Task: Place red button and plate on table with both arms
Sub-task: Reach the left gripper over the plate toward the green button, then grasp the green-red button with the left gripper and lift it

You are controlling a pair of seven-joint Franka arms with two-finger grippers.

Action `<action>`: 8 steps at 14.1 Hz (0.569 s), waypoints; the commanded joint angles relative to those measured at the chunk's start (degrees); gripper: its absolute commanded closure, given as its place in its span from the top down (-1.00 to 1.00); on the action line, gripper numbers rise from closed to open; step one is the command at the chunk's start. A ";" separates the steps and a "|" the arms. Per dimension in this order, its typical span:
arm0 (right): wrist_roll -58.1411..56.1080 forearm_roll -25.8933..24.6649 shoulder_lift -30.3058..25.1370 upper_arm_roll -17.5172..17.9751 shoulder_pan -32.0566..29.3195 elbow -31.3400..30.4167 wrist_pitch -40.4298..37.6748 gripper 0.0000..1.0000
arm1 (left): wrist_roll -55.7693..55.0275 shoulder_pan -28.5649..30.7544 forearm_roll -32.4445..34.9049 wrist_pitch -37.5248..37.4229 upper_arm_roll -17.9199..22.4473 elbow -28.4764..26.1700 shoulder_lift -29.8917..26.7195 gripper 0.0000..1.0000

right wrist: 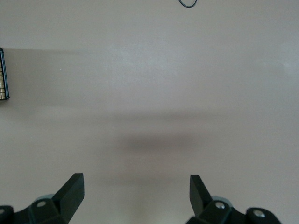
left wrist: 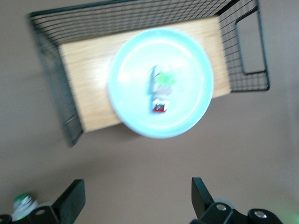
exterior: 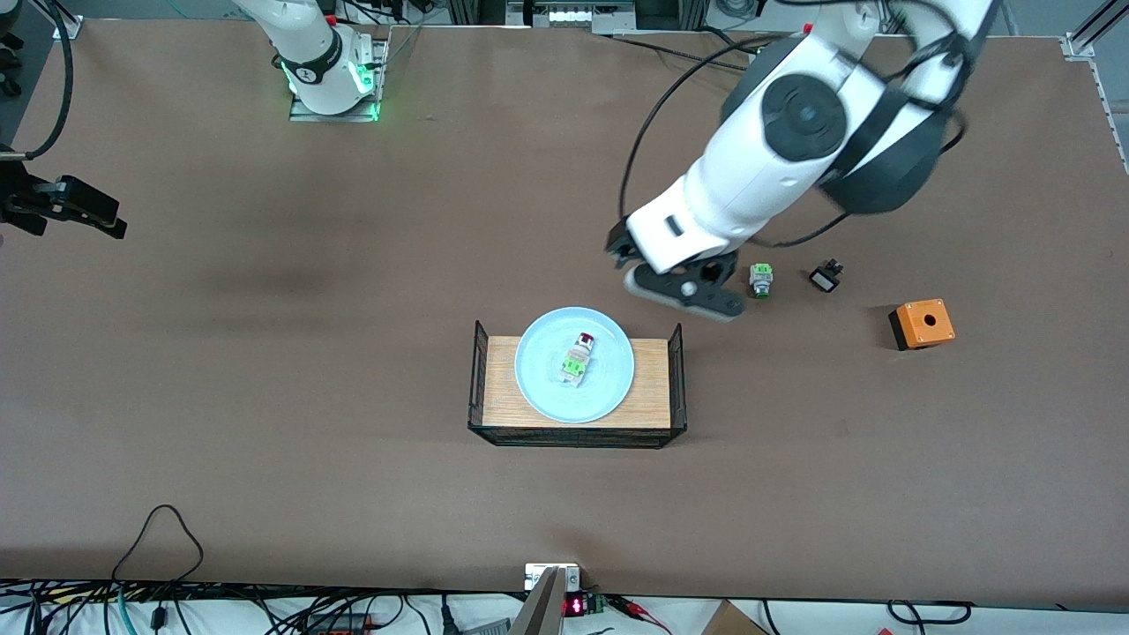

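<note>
Right now the red button (exterior: 578,357) lies on its side in the middle of the plate (exterior: 538,388), and the plate sits on the light-wood rack (exterior: 648,388) with black mesh ends, which stands on the table (exterior: 265,441). Seen against the rack, the left claw (exterior: 684,295) hangs over the bare table just by the rack's corner toward the left arm's end, empty, its fingers (left wrist: 70,198) spread wide. Just beside that claw, a green-capped button (exterior: 760,280) stands on the table; a small black part (exterior: 826,277) and an orange box (exterior: 922,324) lie farther from the rack toward the same end. The right claw (exterior: 66,207) waits over the table's edge, well apart from the rack at the right arm's end, also spread wide and empty.
</note>
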 commanded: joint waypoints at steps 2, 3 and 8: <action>-1.04 0.96 -1.11 0.00 -0.11 -0.63 -0.58 1.00 | -0.60 -3.66 1.95 8.98 0.45 3.13 5.99 1.00; -1.04 1.05 -1.11 0.00 -0.11 -0.63 -0.58 1.00 | -0.60 -4.01 4.57 10.75 0.45 3.13 6.95 1.00; -1.04 0.96 -1.11 0.00 -0.11 -0.63 -0.58 1.00 | 0.02 -6.91 14.34 24.90 0.97 1.73 11.09 1.00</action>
